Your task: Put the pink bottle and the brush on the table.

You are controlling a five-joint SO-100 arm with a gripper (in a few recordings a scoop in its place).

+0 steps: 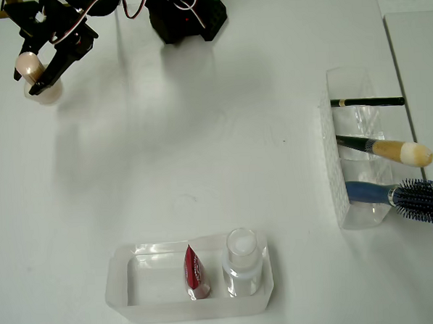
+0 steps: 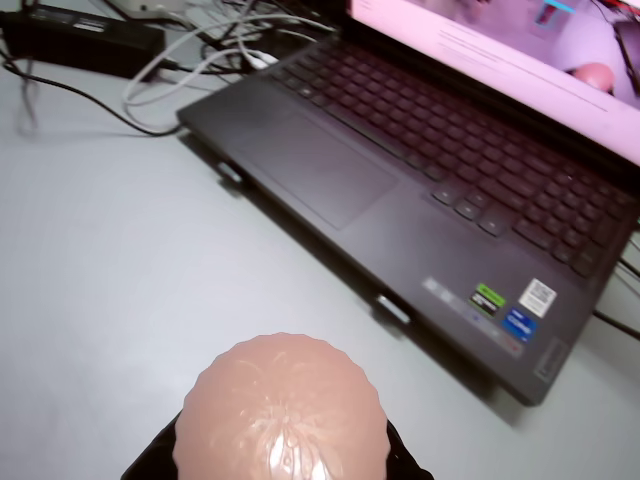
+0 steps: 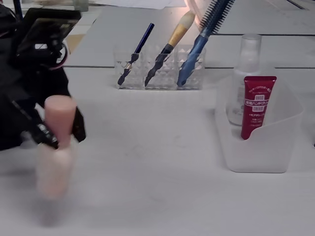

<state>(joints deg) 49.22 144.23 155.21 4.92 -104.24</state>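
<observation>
At the upper left of the overhead view, the black gripper (image 1: 43, 67) is clenched around the pink bottle (image 1: 31, 70), its fingers pressed against the bottle's neck just under the cap. The bottle stands roughly upright; whether its base touches the table (image 1: 200, 134) cannot be told from above. Seen from the fixed view, the bottle (image 3: 56, 147) is blurred at the left of the frame, with the gripper's dark fingers (image 3: 42, 132) on either side of its upper part. The wrist view looks down on the bottle's round ribbed cap (image 2: 280, 415) at the bottom centre, and a dark laptop (image 2: 420, 170) sits on the surface beyond it.

Lower centre of the overhead view holds a clear tray (image 1: 121, 283) with a red tube (image 1: 194, 270) and a clear bottle (image 1: 241, 261) with a white cap standing inside it.

Far right of the overhead view, a clear three-slot holder (image 1: 336, 163) carries a thin black pencil (image 1: 366, 102) in the upper slot, the brush (image 1: 390, 149) in the middle slot with its cream bristles pointing right, and a blue hairbrush (image 1: 411, 195) in the lower slot. All three lean out past the holder's right edge.
</observation>
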